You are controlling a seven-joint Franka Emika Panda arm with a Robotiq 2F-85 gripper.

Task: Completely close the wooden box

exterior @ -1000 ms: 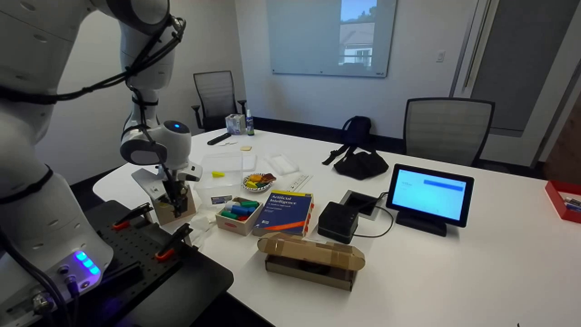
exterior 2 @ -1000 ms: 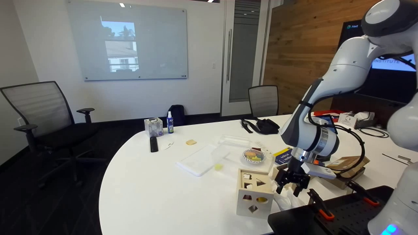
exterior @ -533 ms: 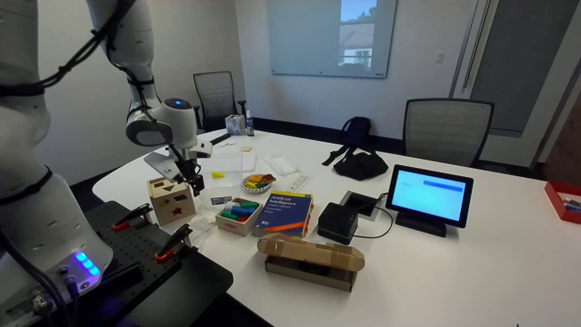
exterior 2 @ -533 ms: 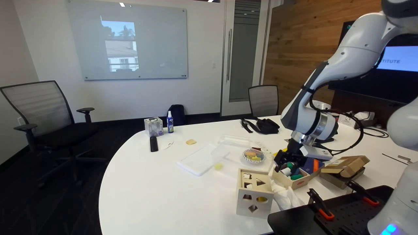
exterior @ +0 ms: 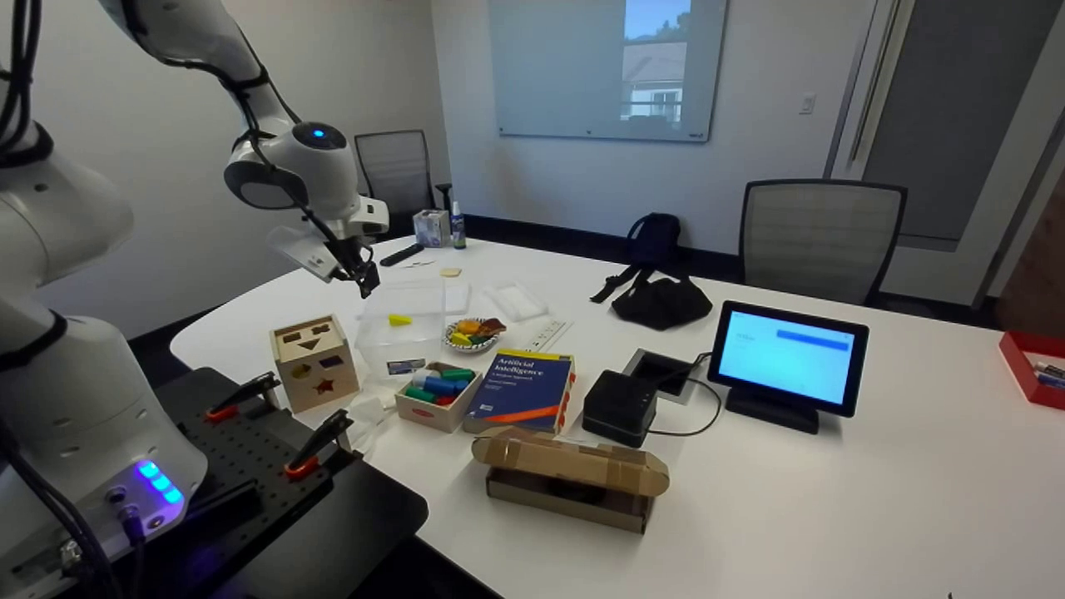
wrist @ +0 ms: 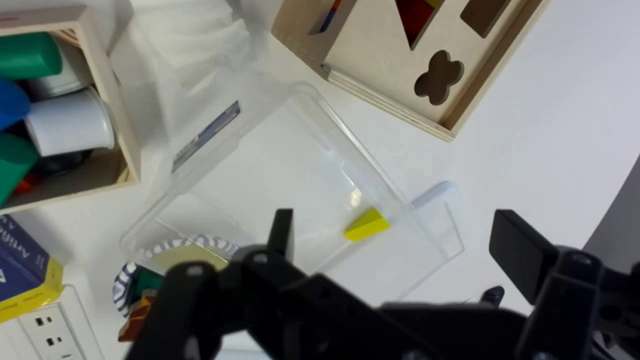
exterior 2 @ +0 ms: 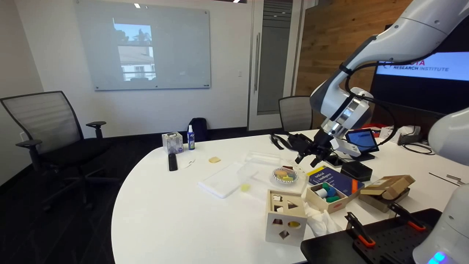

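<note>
We see tool [wrist: 396, 232] wide, hanging over desk [exterior 2: 165, 220], well apart from wooden box [exterior 2: 285, 219]; box upright on desk's near side in both exterior views; holed lid [wrist: 447, 31] covering top.

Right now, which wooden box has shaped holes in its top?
The cube-shaped wooden box: its top has clover and triangle holes. The low wooden box beside the blue book is open on top.

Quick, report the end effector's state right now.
End effector: open, holding nothing; in the wrist view, the clear plastic bin shows through the gap.
</note>
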